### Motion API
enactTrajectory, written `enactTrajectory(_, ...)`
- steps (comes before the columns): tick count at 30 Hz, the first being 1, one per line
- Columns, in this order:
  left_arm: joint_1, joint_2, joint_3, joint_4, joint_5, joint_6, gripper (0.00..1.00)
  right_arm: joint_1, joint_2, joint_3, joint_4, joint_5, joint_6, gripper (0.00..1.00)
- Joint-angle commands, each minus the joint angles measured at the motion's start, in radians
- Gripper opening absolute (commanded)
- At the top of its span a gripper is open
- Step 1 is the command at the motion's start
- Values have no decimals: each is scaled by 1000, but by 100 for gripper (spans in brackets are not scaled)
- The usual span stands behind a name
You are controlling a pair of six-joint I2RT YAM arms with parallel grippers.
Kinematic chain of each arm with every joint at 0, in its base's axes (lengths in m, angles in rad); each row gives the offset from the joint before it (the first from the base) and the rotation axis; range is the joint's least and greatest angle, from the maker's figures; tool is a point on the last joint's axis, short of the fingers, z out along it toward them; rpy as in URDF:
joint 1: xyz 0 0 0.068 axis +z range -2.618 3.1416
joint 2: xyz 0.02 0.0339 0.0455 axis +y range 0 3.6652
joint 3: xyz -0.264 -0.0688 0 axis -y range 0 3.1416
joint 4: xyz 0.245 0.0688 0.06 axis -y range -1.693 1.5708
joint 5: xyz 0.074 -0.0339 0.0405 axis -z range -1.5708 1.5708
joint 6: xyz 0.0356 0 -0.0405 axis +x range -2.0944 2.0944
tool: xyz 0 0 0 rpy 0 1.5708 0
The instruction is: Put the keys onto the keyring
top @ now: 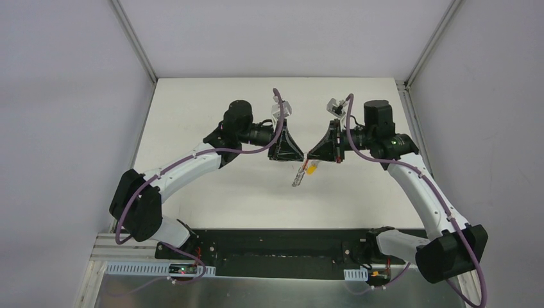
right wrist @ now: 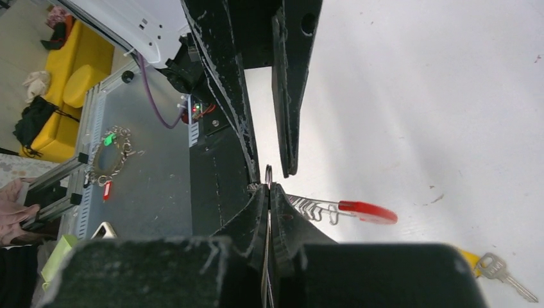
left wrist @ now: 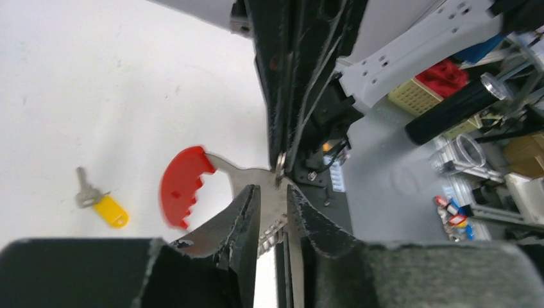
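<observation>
The keyring hangs above the table between my two grippers, with a red crescent part (left wrist: 183, 186) and a silver part (left wrist: 272, 215). My left gripper (left wrist: 272, 192) is slightly open around the silver part, and the red end sticks out to the left. My right gripper (right wrist: 268, 189) is shut on a thin silver loop of the keyring, seen edge-on. The red end (right wrist: 369, 212) shows beyond it. In the top view the two gripper tips, left (top: 299, 156) and right (top: 314, 154), almost meet. The key with its yellow head (left wrist: 109, 210) lies loose on the table (right wrist: 494, 266), just below the grippers (top: 310, 170).
The white table (top: 212, 96) is walled by grey panels at the back and sides. A black base plate (top: 282, 247) runs along the near edge between the arm bases. Clutter beyond the table edge (left wrist: 449, 77) shows in the wrist views.
</observation>
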Motion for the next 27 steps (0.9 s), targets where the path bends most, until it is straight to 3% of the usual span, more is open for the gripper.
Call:
enactTrajectory(1, 12, -48, 84, -222, -4, 234, 26, 47, 17, 112, -138, 95, -121, 0)
enactTrajectory(7, 12, -48, 142, -415, -44, 403, 32, 92, 55, 129, -176, 135, -153, 0)
enactTrajectory(27, -15, -3, 155, -421, -11, 421, 20, 122, 94, 145, -194, 142, -163, 0)
